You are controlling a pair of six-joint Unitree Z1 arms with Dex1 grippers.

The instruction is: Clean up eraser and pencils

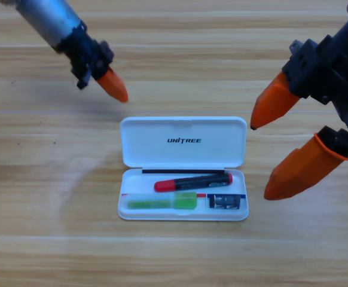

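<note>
Pencils and eraser [225,201] are shown lying inside the tray of the white case [183,142], whose lid is folded back flat toward the top of the table [36,239]. The black pencil [193,182] with the red end is laid slightly aslant along the upper part of the tray; the green pencil [162,201] is laid beneath it at the left, and the eraser is set just beside that one, at the lower right. The three items are thus packed lengthwise, none overhanging the rim, so that the lid can presumably be shut over them. The right gripper [269,158] is held near the case's right side, its two orange jaws spread wide apart and pinching nothing. The left gripper [113,86] is held above and to the left of the lid, apart from it; only one orange jaw is presented to the camera, so its state cannot be told. Collection is judged complete; closing the lid appears to remain.
</note>
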